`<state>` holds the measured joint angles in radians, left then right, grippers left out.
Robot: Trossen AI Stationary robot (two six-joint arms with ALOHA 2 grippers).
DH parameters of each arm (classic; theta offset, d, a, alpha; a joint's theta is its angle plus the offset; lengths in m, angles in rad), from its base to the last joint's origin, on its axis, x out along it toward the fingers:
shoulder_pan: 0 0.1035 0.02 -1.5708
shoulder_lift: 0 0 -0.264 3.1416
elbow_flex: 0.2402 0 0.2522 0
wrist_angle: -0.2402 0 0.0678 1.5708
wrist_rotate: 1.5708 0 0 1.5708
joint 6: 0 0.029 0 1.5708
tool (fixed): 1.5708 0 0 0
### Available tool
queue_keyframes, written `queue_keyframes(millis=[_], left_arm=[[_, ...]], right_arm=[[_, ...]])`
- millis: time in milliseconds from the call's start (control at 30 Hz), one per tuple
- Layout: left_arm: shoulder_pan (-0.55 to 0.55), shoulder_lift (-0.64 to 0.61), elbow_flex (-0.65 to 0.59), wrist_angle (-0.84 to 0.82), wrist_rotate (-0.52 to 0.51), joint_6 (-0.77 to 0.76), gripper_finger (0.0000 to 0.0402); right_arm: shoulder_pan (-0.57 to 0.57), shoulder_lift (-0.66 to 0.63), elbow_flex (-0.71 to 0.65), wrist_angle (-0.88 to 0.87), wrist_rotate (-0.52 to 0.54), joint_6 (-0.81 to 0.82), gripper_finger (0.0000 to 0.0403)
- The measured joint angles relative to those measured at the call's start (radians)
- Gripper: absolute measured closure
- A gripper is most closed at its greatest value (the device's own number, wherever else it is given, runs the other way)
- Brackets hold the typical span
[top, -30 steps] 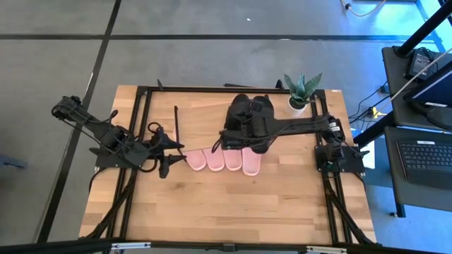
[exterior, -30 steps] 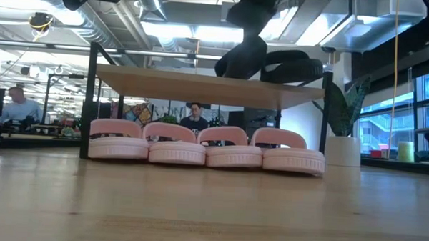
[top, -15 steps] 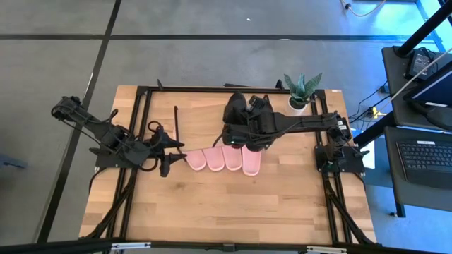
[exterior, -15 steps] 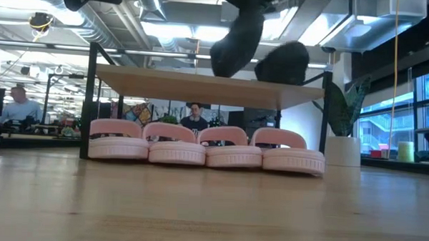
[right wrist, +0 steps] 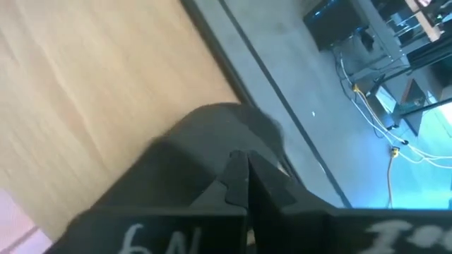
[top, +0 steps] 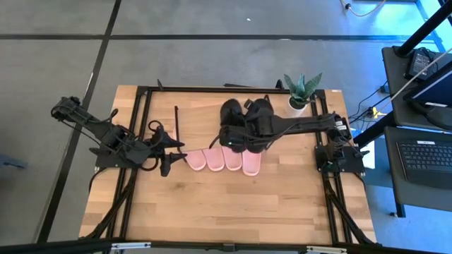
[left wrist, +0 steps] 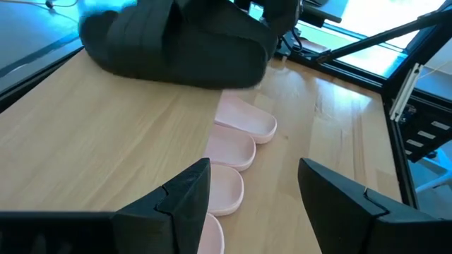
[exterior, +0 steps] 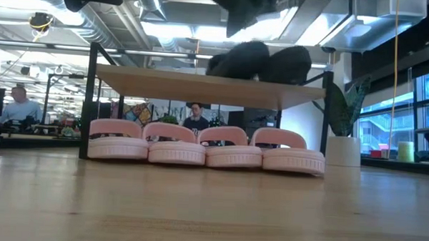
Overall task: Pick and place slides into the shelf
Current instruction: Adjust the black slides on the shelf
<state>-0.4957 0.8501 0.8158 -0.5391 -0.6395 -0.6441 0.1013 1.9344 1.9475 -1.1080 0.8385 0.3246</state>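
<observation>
1. Four pink slides sit in a row under the shelf, touching side by side; their tips poke out from under the board in the high view.
2. Two black slides rest on top of the board, side by side; the left one looks just set down.
3. Right gripper hangs over that black pair; its fingers look pinched together in the wrist view, black slide close beneath; whether it grips I cannot tell.
4. Left gripper waits beside the pink row, fingers well apart, holding nothing.
5. Advice: let go only once the sole lies flat; lift straight up; avoid nudging its neighbour.
</observation>
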Motion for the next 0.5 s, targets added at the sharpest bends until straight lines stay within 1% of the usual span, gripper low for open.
queue_keyframes(millis=[133,267,367,500], left_arm=[[0.000,0.000,0.000,0.000,0.002,-0.002,0.0196],[0.000,0.000,0.000,0.000,0.002,-0.004,0.0196],[0.000,0.000,0.000,0.000,0.002,-0.004,0.0196],[0.000,0.000,0.000,0.000,0.002,-0.008,0.0196]], right_arm=[[-0.001,0.000,-0.053,0.036,-0.001,-0.009,0.0403],[-0.001,0.000,-0.074,0.045,-0.001,-0.014,0.0403],[-0.001,0.000,-0.076,0.044,-0.001,-0.019,0.0395],[-0.001,0.000,-0.031,0.013,-0.001,-0.040,0.0381]])
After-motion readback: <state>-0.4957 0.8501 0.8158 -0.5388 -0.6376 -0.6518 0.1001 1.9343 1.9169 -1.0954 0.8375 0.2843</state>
